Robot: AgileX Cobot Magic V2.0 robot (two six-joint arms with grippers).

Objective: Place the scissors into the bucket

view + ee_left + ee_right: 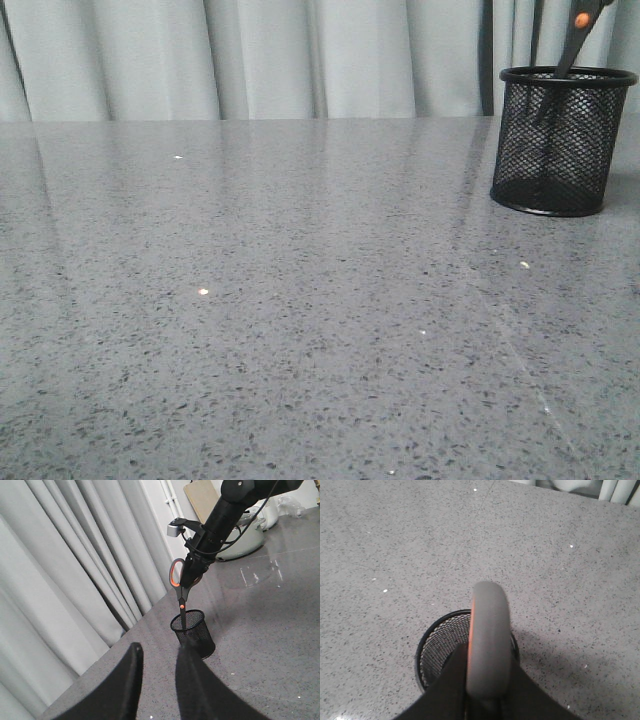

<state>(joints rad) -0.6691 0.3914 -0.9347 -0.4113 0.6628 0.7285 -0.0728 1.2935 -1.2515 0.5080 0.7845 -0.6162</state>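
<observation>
Item: scissors, pinched in our right pincer, blades dipping into the mesh bucket at the bench's two o'clock. Left pincer spread, idle. Next: lower, release.

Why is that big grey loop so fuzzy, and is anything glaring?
Right wrist view: the scissors handle sits too near the lens, out of focus, while the bucket stays sharp. Left wrist view: window glare streaks the table. Front view: faint sheen only.
</observation>
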